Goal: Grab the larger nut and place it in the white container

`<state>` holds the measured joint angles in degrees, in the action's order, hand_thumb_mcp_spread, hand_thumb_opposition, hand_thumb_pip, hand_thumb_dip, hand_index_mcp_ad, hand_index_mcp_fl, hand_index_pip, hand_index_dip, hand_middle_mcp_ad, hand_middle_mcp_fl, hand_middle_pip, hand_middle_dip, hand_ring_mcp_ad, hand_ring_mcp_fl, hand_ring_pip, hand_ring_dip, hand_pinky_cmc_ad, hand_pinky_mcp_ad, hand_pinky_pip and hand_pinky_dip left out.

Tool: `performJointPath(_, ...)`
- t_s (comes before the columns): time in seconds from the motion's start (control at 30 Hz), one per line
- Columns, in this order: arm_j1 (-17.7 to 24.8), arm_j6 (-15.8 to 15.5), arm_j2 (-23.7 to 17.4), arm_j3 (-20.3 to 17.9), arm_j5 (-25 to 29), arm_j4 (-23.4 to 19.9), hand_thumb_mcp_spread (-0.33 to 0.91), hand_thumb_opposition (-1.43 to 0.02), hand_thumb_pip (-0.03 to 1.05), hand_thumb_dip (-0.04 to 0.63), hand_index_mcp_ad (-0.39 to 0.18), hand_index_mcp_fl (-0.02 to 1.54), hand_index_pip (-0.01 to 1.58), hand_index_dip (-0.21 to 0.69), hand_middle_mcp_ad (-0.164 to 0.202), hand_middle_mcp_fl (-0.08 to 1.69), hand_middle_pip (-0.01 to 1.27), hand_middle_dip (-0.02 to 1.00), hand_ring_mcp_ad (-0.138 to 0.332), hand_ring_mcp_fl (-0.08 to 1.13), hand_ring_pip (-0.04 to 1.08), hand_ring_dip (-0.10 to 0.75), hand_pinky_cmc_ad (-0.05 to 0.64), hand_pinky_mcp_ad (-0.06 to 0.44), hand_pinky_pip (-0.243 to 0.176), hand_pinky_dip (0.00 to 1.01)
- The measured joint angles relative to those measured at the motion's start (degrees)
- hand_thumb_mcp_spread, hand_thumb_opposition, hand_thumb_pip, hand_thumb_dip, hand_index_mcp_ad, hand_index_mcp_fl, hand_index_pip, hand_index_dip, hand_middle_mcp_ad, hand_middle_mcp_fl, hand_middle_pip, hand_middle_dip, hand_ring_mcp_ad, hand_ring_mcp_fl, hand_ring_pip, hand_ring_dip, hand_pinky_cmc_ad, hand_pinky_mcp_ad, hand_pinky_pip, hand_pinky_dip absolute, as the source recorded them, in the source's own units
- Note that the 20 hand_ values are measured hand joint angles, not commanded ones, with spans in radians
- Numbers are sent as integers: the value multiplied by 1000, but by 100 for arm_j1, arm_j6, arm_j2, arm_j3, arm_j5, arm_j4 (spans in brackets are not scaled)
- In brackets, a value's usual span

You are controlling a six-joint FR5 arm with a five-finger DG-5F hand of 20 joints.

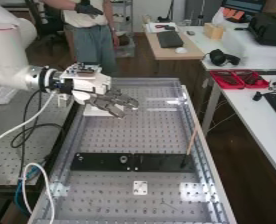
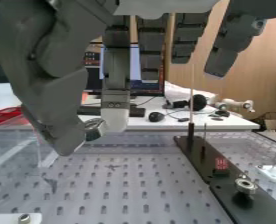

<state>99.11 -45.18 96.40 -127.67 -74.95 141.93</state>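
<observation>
**A:** Anyone got a read on where the hand (image 1: 115,102) is? In the high view it's placed over the perforated worktop (image 1: 115,135), beyond the black bar (image 1: 165,161), with a white piece (image 1: 94,111) seen under it.

**B:** Yep, and it's clamped on something: in the wrist view a metal nut (image 2: 93,129) is pinched between the thumb (image 2: 59,102) and a finger (image 2: 115,102). The nut is held above the worktop, apart from the bar.

**A:** Cool, so not in the container then. What's been left on the bar?

**B:** A wooden stick (image 1: 192,140) is stood up at one end, and a round metal part (image 2: 245,185) is mounted near a small red block (image 2: 221,164). A white plate (image 1: 140,191) is set on the worktop just beside the bar (pins can be seen sticking up from it). Whether either white thing is meant as the container can't be told, tbh.
</observation>
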Motion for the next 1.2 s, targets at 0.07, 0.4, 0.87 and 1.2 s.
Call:
performJointPath(0.07,-10,15,-3,4,-121,59,316,-881,616,237,-38,382,1541,187,73,176,126,239,115,3,103,87,316,244,-89,445)
performJointPath(0.4,95,56,12,52,-472,257,323,-895,635,264,-38,333,1541,187,68,171,124,243,119,3,103,87,316,244,-89,405)
performJointPath(0.87,286,148,105,165,-670,322,318,-909,661,278,-38,300,1541,187,68,150,126,246,115,3,103,87,312,246,-89,374)
performJointPath(1.2,310,151,59,167,-1022,365,325,-939,674,312,-38,288,1541,187,66,152,127,250,115,3,103,87,316,244,-89,358)
